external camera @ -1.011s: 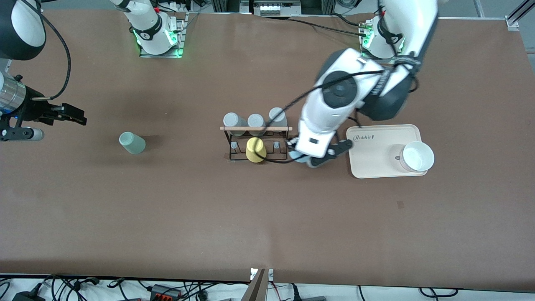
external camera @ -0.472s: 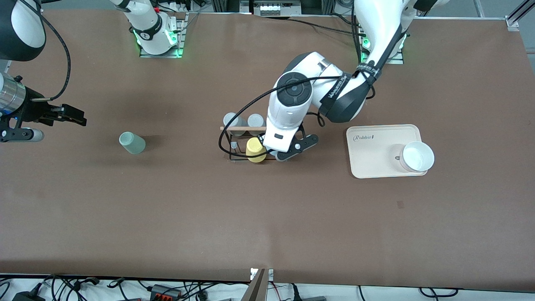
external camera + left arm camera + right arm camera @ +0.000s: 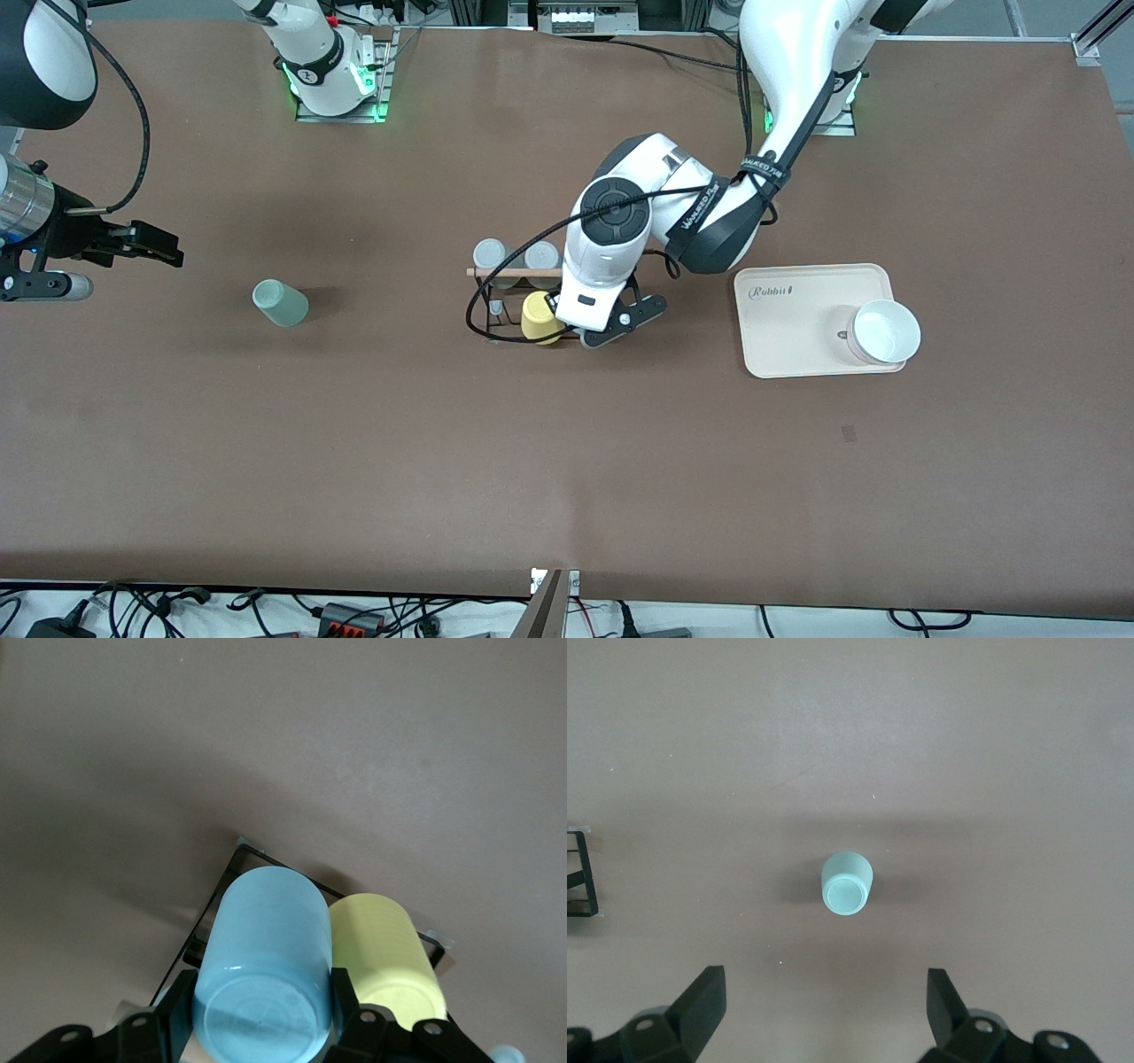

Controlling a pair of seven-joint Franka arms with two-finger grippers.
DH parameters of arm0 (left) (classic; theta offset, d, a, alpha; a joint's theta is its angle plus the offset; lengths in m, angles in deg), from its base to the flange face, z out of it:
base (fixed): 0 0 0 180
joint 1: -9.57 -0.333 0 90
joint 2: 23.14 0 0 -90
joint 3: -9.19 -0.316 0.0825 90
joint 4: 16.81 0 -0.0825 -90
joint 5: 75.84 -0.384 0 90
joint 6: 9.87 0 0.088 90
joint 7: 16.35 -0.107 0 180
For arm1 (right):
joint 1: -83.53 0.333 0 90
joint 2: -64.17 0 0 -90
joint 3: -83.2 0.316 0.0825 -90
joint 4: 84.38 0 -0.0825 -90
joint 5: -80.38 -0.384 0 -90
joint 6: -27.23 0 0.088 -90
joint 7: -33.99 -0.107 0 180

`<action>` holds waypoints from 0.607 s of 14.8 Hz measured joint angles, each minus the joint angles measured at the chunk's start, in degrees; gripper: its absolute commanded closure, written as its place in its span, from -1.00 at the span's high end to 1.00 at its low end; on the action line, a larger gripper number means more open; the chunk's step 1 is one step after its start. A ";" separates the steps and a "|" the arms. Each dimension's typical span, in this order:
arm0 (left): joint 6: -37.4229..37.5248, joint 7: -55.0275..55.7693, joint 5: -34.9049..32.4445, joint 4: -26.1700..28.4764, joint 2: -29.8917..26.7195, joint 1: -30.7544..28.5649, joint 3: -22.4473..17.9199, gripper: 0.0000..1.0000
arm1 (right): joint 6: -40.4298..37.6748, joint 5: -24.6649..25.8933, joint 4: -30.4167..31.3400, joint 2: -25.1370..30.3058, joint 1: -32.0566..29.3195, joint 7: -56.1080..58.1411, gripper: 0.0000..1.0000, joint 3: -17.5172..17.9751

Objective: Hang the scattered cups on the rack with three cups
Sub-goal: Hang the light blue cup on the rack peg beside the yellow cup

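My left gripper [image 3: 599, 331] [image 3: 263, 1003] is shut on the light blue cup [image 3: 270, 930], held bottom-up over the black wire rack [image 3: 493, 305] [image 3: 222, 893], right beside the yellow cup [image 3: 539, 317] [image 3: 386, 958] on the rack. The arm hides the blue cup in the front view. The pale mint green cup [image 3: 280, 302] [image 3: 848, 882] stands upside down on the table toward the right arm's end. My right gripper [image 3: 149, 245] [image 3: 824, 1010] is open and empty, up in the air and apart from the mint cup.
Two grey cups [image 3: 488, 254] [image 3: 541, 255] show on the rack by its wooden rod [image 3: 505, 273]. A beige tray [image 3: 793, 350] with a white bowl [image 3: 886, 331] lies toward the left arm's end. A rack corner [image 3: 581, 873] shows in the right wrist view.
My left arm has carried the blue cup from beside the tray to over the rack, next to the yellow cup. The right arm and the mint cup have not moved.
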 measured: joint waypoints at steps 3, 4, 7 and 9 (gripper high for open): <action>-2.26 -0.02 0.00 2.59 0.18 0.06 0.00 -0.17 | 0.00 0.00 0.00 0.00 0.00 0.00 1.00 0.00; -2.92 -0.02 0.00 3.30 0.24 0.08 0.00 -0.16 | 0.00 0.00 0.00 -0.01 0.00 0.00 1.00 0.00; -3.81 -0.02 -0.01 4.16 0.27 0.10 0.00 -0.05 | -0.05 0.00 0.01 -0.29 0.02 0.00 1.00 0.01; -4.06 -0.02 -0.02 4.23 0.27 0.10 0.00 0.40 | -0.05 0.00 0.01 -0.88 0.02 0.00 1.00 0.01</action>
